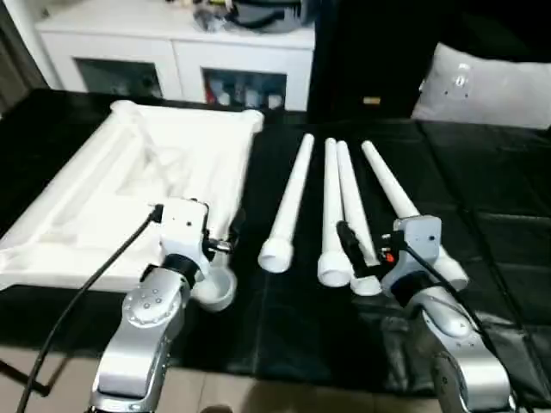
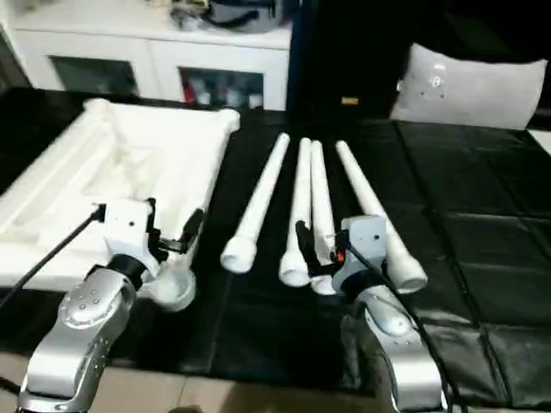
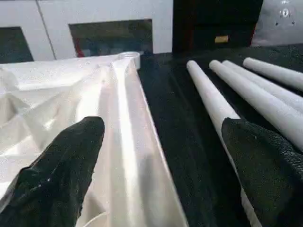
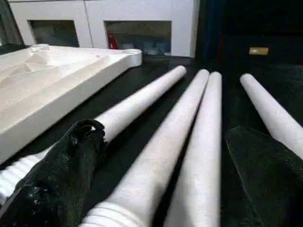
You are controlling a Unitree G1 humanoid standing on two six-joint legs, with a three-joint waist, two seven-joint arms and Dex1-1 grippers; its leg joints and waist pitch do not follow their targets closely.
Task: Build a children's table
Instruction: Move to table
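The white table top [image 1: 129, 189] lies upside down on the left of the black mat, ribbed underside up. A round corner socket [image 1: 215, 288] sits at its near right corner. Four white legs lie side by side on the mat: the leftmost leg [image 1: 288, 206], a touching middle pair [image 1: 331, 206] [image 1: 353, 206], and the rightmost leg [image 1: 392, 189]. My left gripper [image 3: 161, 161] is open over the top's right edge, one finger [image 3: 61, 175] above the ribs. My right gripper [image 4: 161, 161] is open above the near ends of the middle pair, holding nothing.
A white cabinet with glass doors [image 1: 172, 52] stands behind the mat. A pale grey cushion [image 1: 482, 86] rests at the back right. Black mat [image 1: 499, 198] stretches out right of the legs. The mat's front edge meets pale floor [image 1: 258, 387] below my forearms.
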